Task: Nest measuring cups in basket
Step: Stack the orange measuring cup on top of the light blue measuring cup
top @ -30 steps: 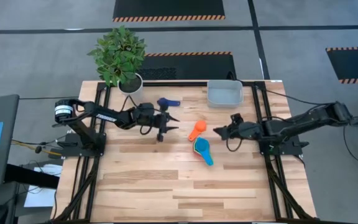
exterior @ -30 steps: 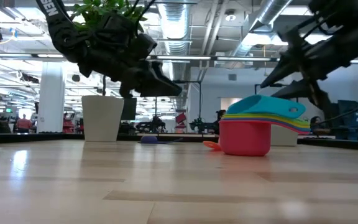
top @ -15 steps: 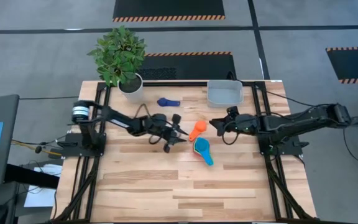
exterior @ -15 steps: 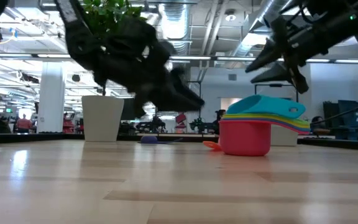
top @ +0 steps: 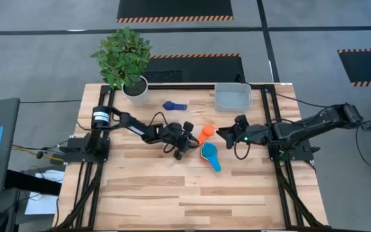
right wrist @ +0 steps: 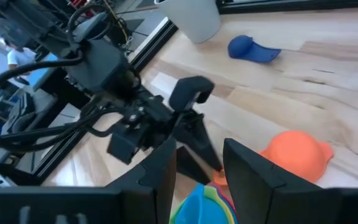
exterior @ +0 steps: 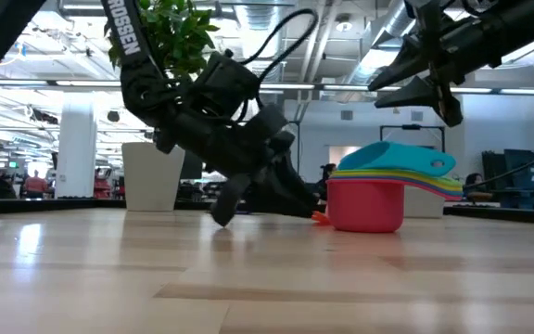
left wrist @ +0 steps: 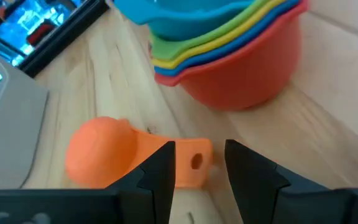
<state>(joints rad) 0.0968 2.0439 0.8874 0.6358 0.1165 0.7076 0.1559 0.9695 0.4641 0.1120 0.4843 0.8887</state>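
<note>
- Since a second before, my left gripper point(top: 189, 136) had swung from beside the dark blue cup point(top: 173, 106) down to the orange cup point(left wrist: 104, 151).
- Its fingers stood apart, straddling that cup's handle, not clenched.
- Just beside lay the nested stack point(top: 210, 155), red cup point(exterior: 366, 205) outermost.
- My right gripper point(top: 225, 133) hovered released above the orange cup.
- Farthest off sat the basket point(top: 232, 96).

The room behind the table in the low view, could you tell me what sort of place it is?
Probably an open-plan robotics lab or workshop: exposed ceiling ducts run overhead, hazard-striped floor mats lie beyond the wooden table, and more equipment stands in the background.
</note>
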